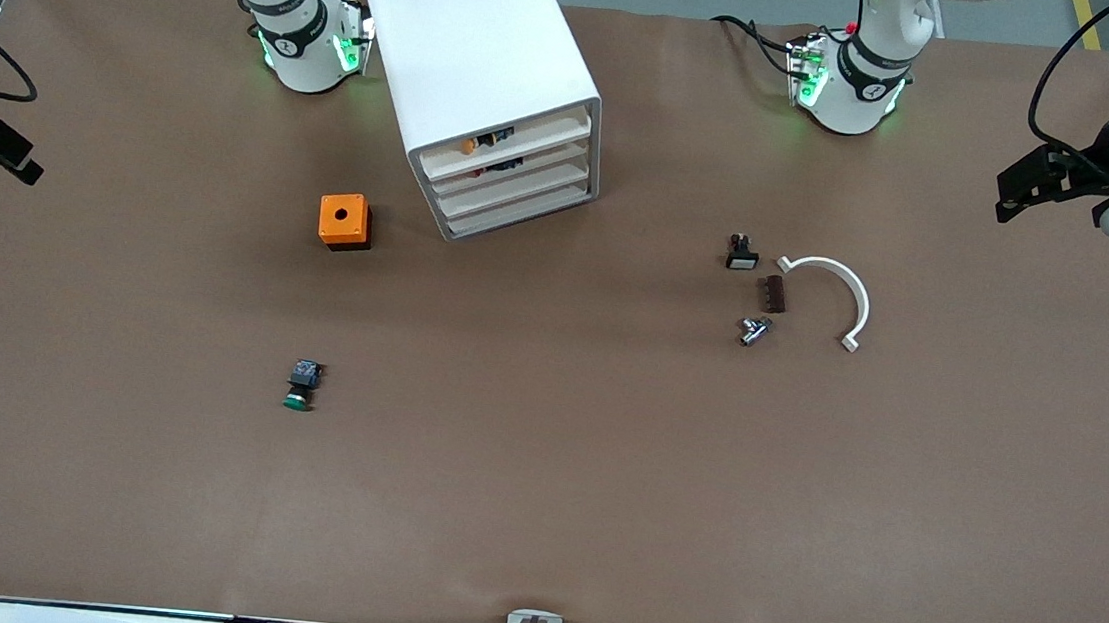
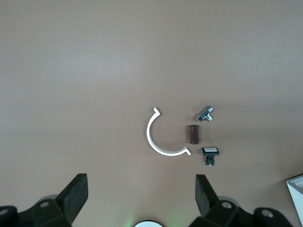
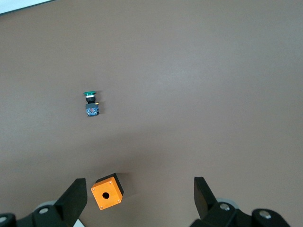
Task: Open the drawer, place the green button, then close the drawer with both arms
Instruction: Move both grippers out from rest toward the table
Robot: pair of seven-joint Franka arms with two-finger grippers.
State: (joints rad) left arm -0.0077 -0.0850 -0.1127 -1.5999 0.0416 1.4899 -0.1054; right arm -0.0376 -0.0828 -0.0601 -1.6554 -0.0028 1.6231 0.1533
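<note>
Left gripper (image 2: 139, 196) hanging high over the left arm's end of the table (image 1: 537, 511), jaws spread wide apart and holding nothing. Waiting there, well clear of the cabinet (image 1: 494, 85). Looking down between those open jaws at a cluster of small parts: a white curved bracket (image 2: 158, 142), a brown block (image 2: 194, 134), a small metal fitting (image 2: 205, 114) and a black button with a white rectangular cap (image 2: 210, 153), all lying close together but apart from one another.

Right gripper (image 3: 139, 196) hovering over the right arm's end of the table, jaws likewise standing wide apart, empty. Sitting almost between those jaws in the right wrist view, closer to one finger: an orange cube with a round hole (image 3: 107, 191). Lying well away from the jaws, out on the bare table: the button (image 3: 91, 103), green cap and black-and-blue body, resting on its side, nearer to the front camera than the orange cube.

Standing between the two arm bases, turned at an angle: the cabinet, with the drawer (image 1: 510, 162) of the second tier shut flush with the other three. Showing small coloured items through the gap above the top drawer.
</note>
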